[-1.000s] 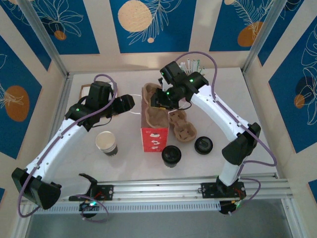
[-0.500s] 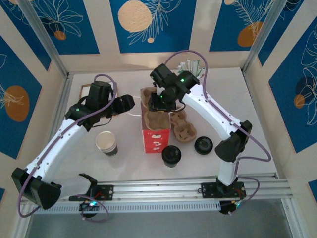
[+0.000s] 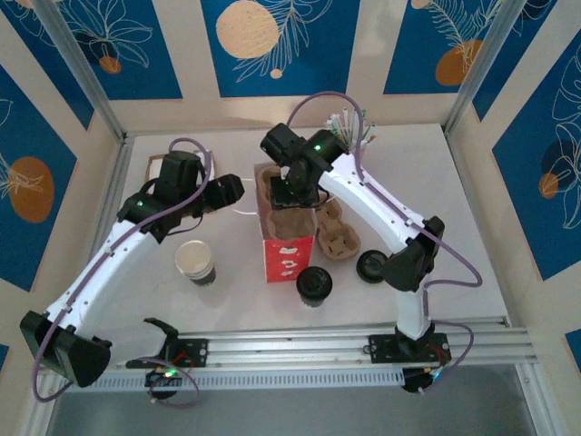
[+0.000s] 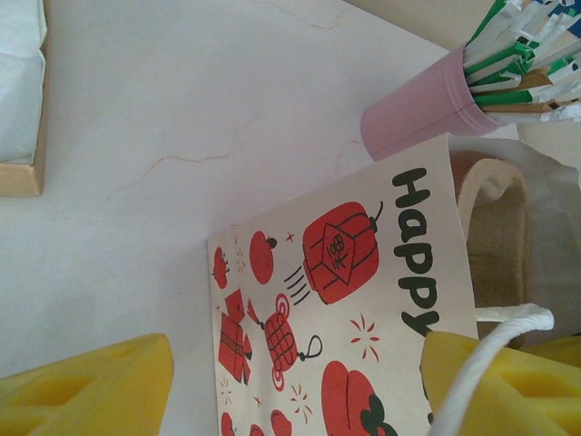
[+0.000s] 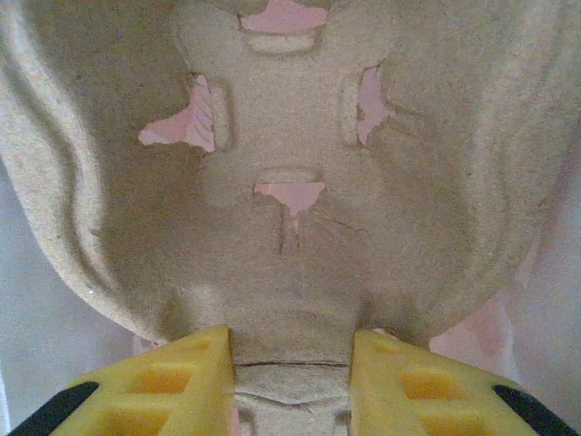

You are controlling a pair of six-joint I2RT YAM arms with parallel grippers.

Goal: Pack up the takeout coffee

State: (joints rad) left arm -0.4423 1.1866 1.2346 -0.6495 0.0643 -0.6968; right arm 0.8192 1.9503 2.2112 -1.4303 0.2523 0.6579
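From above, the red-and-white bag point(image 3: 283, 257) stands open in the middle of the worktop point(image 3: 481, 209). A brown paper tray point(image 3: 289, 221) sits in its mouth. The right gripper point(image 3: 292, 189) reaches down into the bag from the top. The left gripper point(image 3: 238, 188) is just beside the bag's left edge. A second tray point(image 3: 338, 234) lies touching the bag on the right.

The takeout coffee point(image 3: 314, 284) stands on the worktop near the front right corner of the bag, with its black lid on. An open cup point(image 3: 193, 261) stands to the bag's left and a flat lid point(image 3: 373, 265) lies to its right.

The right wrist view goes up close. The right gripper point(image 5: 290, 363) is pinching a thin part of the tray point(image 5: 290, 136) between its yellow fingers point(image 5: 154, 386).

The left wrist view adds the bag's pictures point(image 4: 336, 300): red lanterns and the word HAPPY. The left gripper point(image 4: 290, 368) is spread wide with nothing in its grip, and the bag's white cord point(image 4: 481, 359) crosses one finger. Past the bag is a pink cup point(image 4: 422, 104) full of sticks.

The worktop is white with faint thin lines. The walls point(image 3: 309, 54) are cream with blue panels, orange circles and white leaves.
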